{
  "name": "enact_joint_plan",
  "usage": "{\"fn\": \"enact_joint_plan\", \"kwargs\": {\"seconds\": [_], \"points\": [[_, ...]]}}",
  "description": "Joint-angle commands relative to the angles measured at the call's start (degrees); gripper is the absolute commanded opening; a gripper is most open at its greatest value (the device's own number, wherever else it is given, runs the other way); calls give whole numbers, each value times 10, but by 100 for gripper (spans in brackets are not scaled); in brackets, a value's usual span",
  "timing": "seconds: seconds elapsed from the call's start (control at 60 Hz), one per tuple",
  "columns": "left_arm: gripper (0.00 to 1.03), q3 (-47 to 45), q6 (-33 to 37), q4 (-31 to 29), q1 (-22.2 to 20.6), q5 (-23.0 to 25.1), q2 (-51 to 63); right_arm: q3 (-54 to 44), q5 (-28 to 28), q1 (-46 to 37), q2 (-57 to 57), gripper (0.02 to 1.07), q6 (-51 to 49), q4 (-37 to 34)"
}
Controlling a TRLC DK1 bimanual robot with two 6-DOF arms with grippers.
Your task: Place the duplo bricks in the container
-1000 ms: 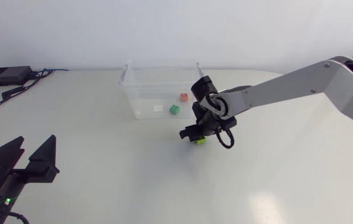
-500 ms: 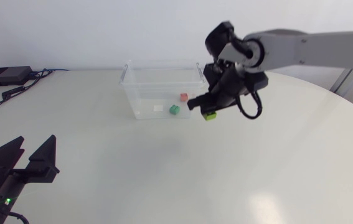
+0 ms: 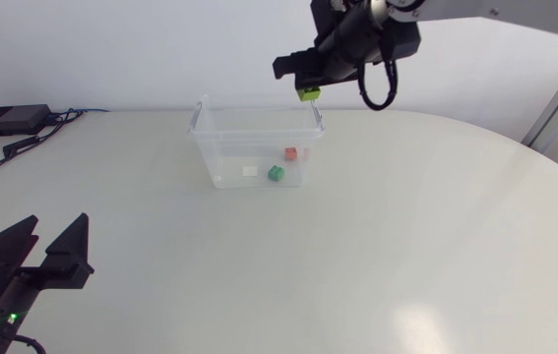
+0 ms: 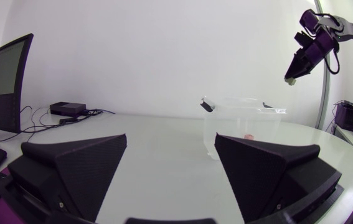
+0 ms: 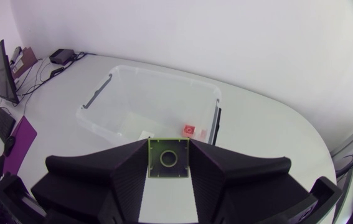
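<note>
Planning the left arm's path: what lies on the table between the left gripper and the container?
Nothing. In the head view, the table between the left gripper and the container is bare; the left wrist view agrees.

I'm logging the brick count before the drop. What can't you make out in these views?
Head view: the pale piece in the container is too small to call a brick.
Left wrist view: the left gripper's finger hides the container's lower part.
Right wrist view: the right gripper and its lime brick cover the container's near side.
</note>
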Motion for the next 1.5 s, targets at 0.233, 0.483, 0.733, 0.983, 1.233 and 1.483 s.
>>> {"fn": "enact_joint_plan", "kwargs": {"seconds": [0.233, 0.483, 0.733, 0.983, 1.233, 1.483], "points": [[99, -11, 6, 1, 2, 2, -6, -27, 38, 19, 57, 29, -26, 164], [99, -11, 6, 1, 2, 2, -6, 19, 36, 14, 137, 35, -29, 178], [99, -11, 6, 1, 2, 2, -6, 47, 36, 7, 137, 103, -14, 124], [99, -11, 6, 1, 2, 2, -6, -24, 38, -15, 28, 103, -18, 141], [99, -11, 6, 1, 2, 2, -6, -171, 55, -48, -108, 103, -48, 206], [99, -11, 6, 1, 2, 2, -6, -321, 49, -133, -226, 103, -84, 259]]}}
